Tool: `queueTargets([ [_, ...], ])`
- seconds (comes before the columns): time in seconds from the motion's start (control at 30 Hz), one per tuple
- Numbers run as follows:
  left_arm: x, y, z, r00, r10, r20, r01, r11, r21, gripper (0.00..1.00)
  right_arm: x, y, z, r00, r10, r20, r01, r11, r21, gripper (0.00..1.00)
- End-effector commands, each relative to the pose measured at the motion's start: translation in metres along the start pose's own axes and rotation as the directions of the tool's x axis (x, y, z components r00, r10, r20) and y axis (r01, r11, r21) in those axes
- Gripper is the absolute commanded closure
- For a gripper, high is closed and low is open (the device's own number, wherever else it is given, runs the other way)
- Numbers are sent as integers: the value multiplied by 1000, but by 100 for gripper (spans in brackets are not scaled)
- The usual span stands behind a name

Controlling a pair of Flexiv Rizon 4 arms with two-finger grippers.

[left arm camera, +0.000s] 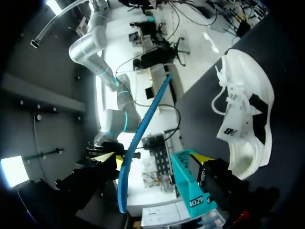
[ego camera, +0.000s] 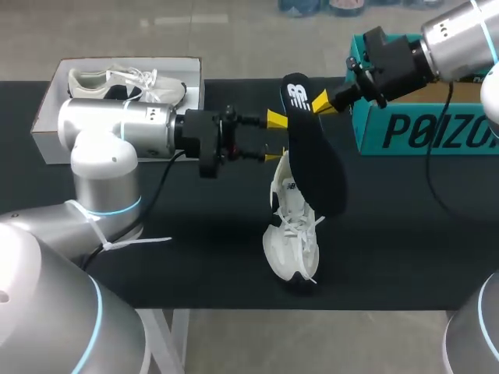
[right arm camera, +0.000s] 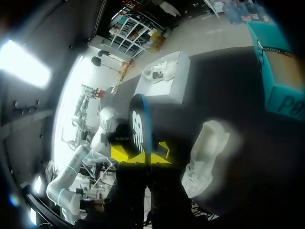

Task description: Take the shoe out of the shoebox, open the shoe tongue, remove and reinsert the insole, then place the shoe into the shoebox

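Closest in, my left arm [ego camera: 101,132] reaches over the black table [ego camera: 195,257], the left gripper [ego camera: 274,137] spread wide with the edge of the dark insole [ego camera: 316,156] running between its fingers. The white shoe [ego camera: 290,241] lies flat on the table well below that gripper, toe toward the near edge. The right gripper [ego camera: 326,102] is clamped on the insole near its top end, holding it upright beside the shoe. Behind, a white shoebox [ego camera: 47,125] holds a second shoe [ego camera: 125,82], and a teal box [ego camera: 421,132] sits opposite
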State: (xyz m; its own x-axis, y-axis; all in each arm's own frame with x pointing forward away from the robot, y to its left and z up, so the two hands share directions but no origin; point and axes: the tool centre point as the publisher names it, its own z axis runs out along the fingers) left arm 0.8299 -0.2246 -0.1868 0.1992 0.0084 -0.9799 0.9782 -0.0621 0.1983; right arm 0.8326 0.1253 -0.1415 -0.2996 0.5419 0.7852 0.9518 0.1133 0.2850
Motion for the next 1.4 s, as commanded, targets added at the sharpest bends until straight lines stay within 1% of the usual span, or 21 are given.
queueTargets([
  [0.03,-1,1,5,1000,11,7,-11,1000,-1,0,-3,4,11,1000,3,-10,-3,1000,2,100],
  [0.13,-5,1,8,1000,16,13,-16,1000,-1,0,-5,5,16,1000,10,-21,-9,1000,5,100],
  [0.27,-8,-6,19,1000,23,16,-23,1000,16,0,-6,6,18,999,17,-36,-17,1000,-1,100],
  [0.43,-6,-13,29,1000,17,14,-17,999,30,0,-8,9,15,999,27,-43,-28,999,-18,100],
  [0.53,-5,-16,30,1000,16,11,-16,999,31,0,-11,10,9,998,33,-46,-34,999,-35,100],
  [0.7,-4,-17,29,1000,12,16,-13,1000,21,0,-16,12,4,997,49,-60,-54,996,-72,100],
  [0.8,-3,-16,29,1000,14,20,-14,1000,14,0,-16,13,3,997,52,-59,-56,996,-75,100],
  [0.83,-3,-16,29,1000,14,22,-15,1000,12,24,-17,13,3,997,52,-60,-57,996,-75,100],
  [0.87,-3,-16,29,1000,16,24,-16,1000,11,55,-17,13,4,997,52,-61,-57,996,-75,100],
  [0.9,-2,-16,30,999,19,25,-20,1000,6,75,-17,14,5,997,51,-62,-56,996,-74,100],
  [0.93,-2,-15,30,999,21,25,-21,1000,3,100,-16,14,6,997,50,-64,-55,996,-74,100],
  [1.17,0,-12,33,999,13,50,-13,1000,9,100,-16,14,10,995,51,-85,-58,995,-82,100],
  [1.4,-1,-11,34,998,16,53,-16,1000,4,100,-16,11,11,995,56,-88,-63,994,-90,100],
])
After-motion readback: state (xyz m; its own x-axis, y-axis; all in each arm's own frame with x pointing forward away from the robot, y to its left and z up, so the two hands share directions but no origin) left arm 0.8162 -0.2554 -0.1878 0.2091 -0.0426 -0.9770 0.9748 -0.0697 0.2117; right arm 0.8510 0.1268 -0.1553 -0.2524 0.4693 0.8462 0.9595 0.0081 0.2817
